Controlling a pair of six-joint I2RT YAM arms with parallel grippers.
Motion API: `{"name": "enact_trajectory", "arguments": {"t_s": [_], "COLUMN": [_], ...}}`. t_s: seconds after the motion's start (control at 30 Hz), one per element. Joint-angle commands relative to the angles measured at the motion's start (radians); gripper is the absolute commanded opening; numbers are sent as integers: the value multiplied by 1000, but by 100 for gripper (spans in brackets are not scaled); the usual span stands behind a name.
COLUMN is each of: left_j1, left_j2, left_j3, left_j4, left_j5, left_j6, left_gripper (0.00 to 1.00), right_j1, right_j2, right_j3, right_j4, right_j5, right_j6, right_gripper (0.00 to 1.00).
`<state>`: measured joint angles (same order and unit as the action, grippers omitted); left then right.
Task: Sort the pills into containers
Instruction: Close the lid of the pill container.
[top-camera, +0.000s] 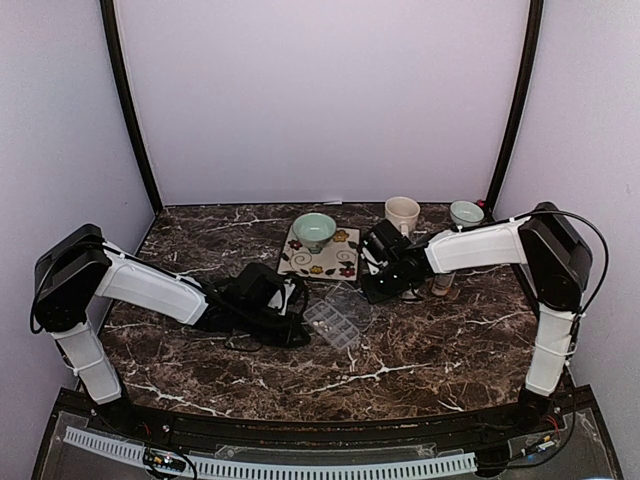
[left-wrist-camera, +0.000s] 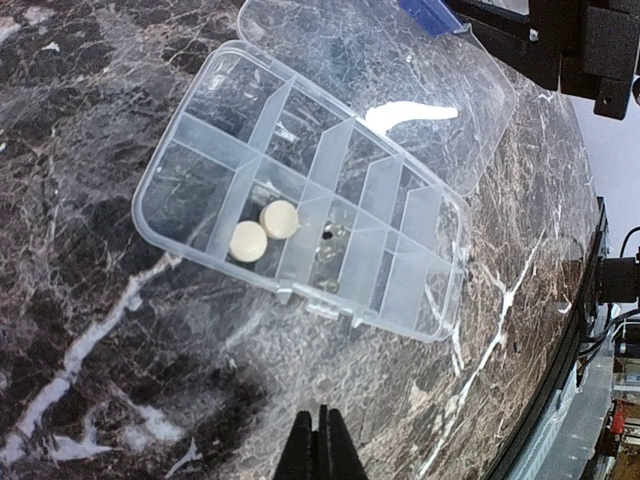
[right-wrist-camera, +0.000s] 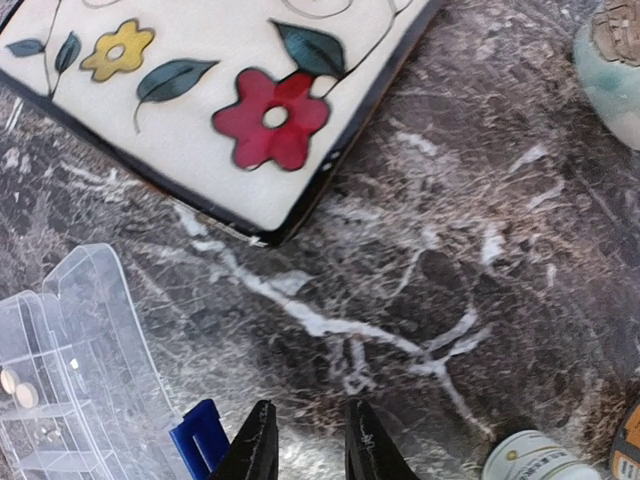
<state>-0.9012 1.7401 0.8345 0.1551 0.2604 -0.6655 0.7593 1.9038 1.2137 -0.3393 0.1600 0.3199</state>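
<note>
Near the middle of the desk (top-camera: 420, 350), the clear pill box (left-wrist-camera: 190, 150) lies open, two pills (left-wrist-camera: 248, 241) sharing one compartment (left-wrist-camera: 240, 205). Just short of it the left fingers (left-wrist-camera: 298, 450) are pressed together; the right fingers (right-wrist-camera: 258, 445) stand slightly apart, holding nothing.

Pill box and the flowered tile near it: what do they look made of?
Pill box: clear, glossy hard plastic by the look; the marbled table shows through, and its lid carries glare. Flowered tile: probably glazed ceramic, with a smooth white face, painted flowers and a dark edge; coated board is possible.
</note>
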Motion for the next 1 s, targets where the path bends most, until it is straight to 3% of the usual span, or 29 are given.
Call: {"name": "enact_trajectory", "arguments": {"t_s": [0.0,0.97], "left_j1": [5,7], "left_j2": [-1,27], "left_j3": [-14,-29], "left_j4": [-28,-4], "left_j5": [-10,-1], "left_j6": [15,7], "left_gripper": [0,0], "right_j1": [26,101], "right_j2": [15,-55], "right_j3": [20,49], "right_j4": [17,25], "right_j5": [-37,-91], "right_j6": [18,87], "right_gripper": [24,25]}}
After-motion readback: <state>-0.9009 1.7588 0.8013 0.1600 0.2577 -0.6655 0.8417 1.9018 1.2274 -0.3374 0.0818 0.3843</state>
